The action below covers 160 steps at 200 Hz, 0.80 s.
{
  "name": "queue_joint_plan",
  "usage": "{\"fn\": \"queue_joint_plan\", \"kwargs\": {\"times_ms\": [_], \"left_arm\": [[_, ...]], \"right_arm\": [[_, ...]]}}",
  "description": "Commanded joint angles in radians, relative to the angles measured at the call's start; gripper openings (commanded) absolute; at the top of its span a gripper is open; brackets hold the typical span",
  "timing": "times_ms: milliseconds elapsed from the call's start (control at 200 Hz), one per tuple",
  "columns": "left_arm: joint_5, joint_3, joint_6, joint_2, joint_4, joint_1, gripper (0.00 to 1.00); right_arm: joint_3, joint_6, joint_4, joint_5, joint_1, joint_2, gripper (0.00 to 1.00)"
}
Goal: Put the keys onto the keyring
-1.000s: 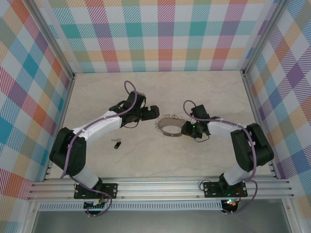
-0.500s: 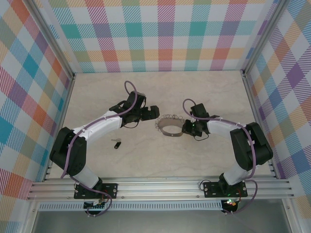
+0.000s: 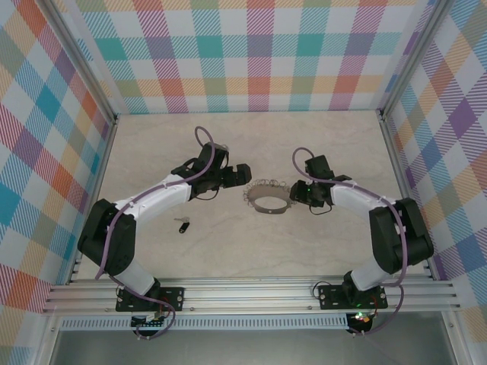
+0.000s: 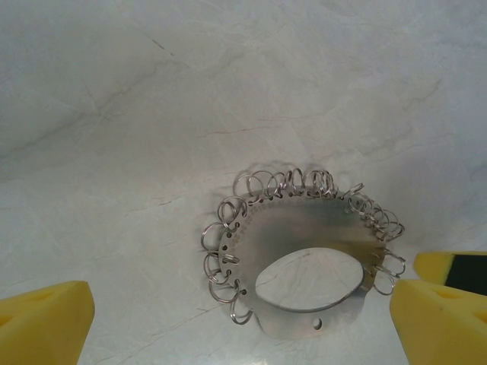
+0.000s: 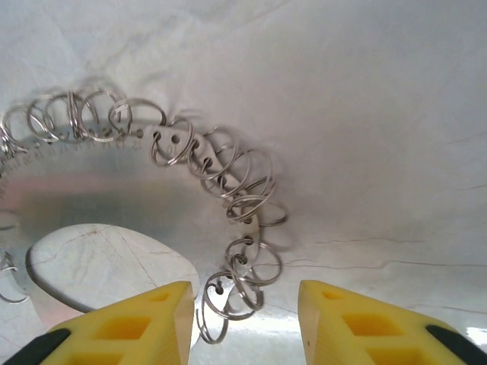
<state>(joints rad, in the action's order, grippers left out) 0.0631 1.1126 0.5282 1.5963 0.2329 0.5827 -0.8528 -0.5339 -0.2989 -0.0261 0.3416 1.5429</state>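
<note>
The keyring point(image 3: 266, 200) is a wide silver metal band with many small wire rings along its edge, lying in the middle of the table. The key point(image 3: 183, 224), tiny and dark, lies alone to the ring's left, nearer the front. My left gripper point(image 3: 242, 176) hovers at the ring's upper left, wide open; the keyring point(image 4: 304, 228) lies beyond its yellow fingertips point(image 4: 46, 323). My right gripper point(image 3: 298, 193) sits at the ring's right rim, open. The keyring's edge point(image 5: 91, 190) and its loose wire rings lie between the right fingertips point(image 5: 137, 323), unclamped.
Bare marble-patterned tabletop point(image 3: 251, 144) stretches behind the arms. Checked walls point(image 3: 259, 53) close in the back and both sides. An aluminium rail point(image 3: 251, 293) runs along the front by the arm bases.
My right gripper has opened and drawn slightly back and to the right from the ring's rim. The left arm, the ring and the key have stayed put.
</note>
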Motion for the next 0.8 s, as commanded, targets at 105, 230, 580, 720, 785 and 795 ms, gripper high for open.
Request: {"fn": "queue_joint_plan", "kwargs": {"times_ms": [105, 230, 580, 720, 785, 795], "left_arm": [[0.057, -0.006, 0.042, 0.049, -0.064, 0.020, 0.99], [0.072, 0.013, 0.044, 0.066, -0.066, 0.023, 0.99], [0.069, 0.008, 0.052, 0.071, -0.077, 0.023, 0.99], [0.072, 0.007, 0.059, 0.076, -0.083, 0.025, 0.99], [0.072, 0.007, 0.061, 0.082, -0.087, 0.025, 0.99], [0.073, 0.008, 0.060, 0.083, -0.088, 0.025, 0.99]], "right_arm": [[0.013, 0.014, -0.039, -0.020, -0.012, -0.014, 0.39], [0.005, 0.014, -0.022, -0.062, -0.011, 0.031, 0.37], [-0.124, 0.050, 0.017, -0.130, -0.012, 0.231, 0.17], [-0.233, 0.108, -0.009, -0.143, -0.012, 0.297, 0.08], [-0.282, 0.135, -0.017, -0.149, -0.012, 0.324, 0.06], [-0.288, 0.139, -0.019, -0.150, -0.012, 0.328, 0.06]]}}
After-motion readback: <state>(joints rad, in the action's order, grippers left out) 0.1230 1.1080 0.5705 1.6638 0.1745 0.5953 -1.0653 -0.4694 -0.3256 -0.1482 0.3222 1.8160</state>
